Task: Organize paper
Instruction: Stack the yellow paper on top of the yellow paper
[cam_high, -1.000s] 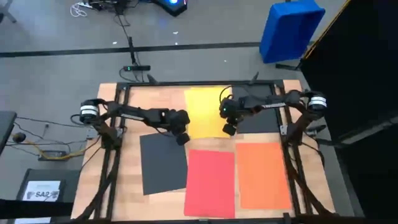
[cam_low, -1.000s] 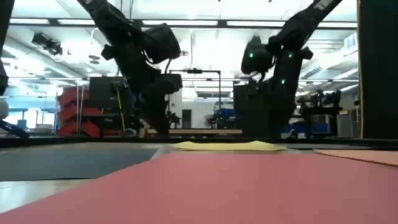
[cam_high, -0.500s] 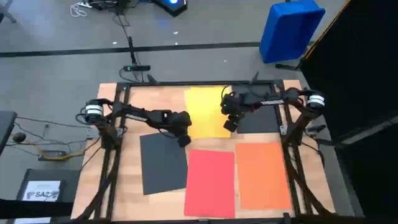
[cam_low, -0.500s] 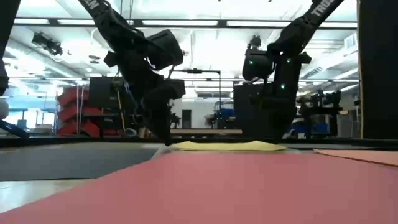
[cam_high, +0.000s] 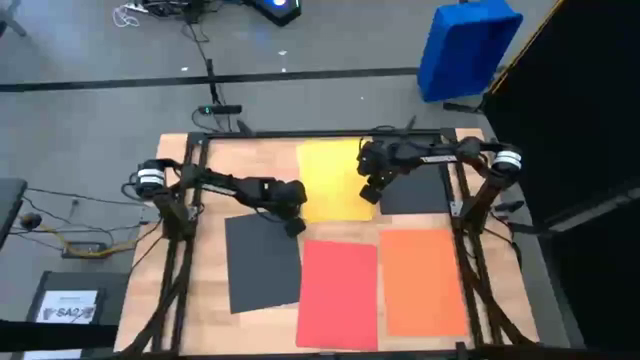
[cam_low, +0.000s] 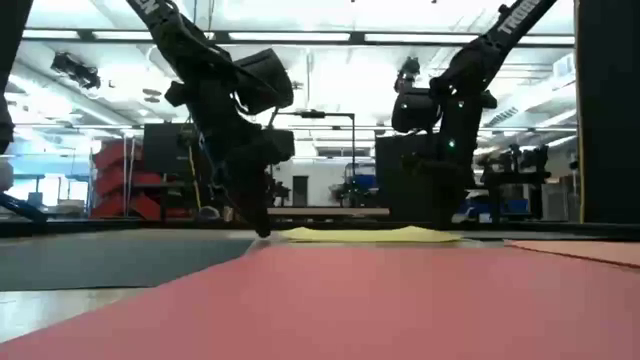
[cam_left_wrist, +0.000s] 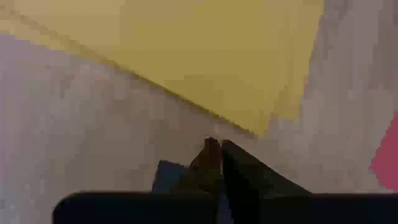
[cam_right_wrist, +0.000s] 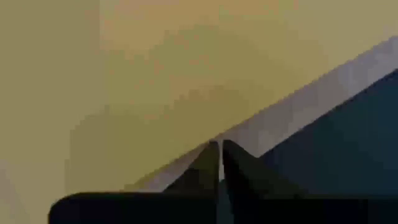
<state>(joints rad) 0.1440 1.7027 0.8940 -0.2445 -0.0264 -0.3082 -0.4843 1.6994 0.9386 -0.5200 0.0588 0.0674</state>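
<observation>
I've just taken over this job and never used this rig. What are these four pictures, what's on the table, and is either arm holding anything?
Two dark robot arms work at a wooden table. The high view looks straight down, the low view looks level across the tabletop, and each wrist view looks past that arm's own fingers. On the table lie a yellow sheet, a dark sheet, a red sheet, an orange sheet and another dark sheet under the right arm. The left gripper is at the yellow sheet's near left corner; the right gripper is at its right edge. Both are shut and hold nothing.
</observation>
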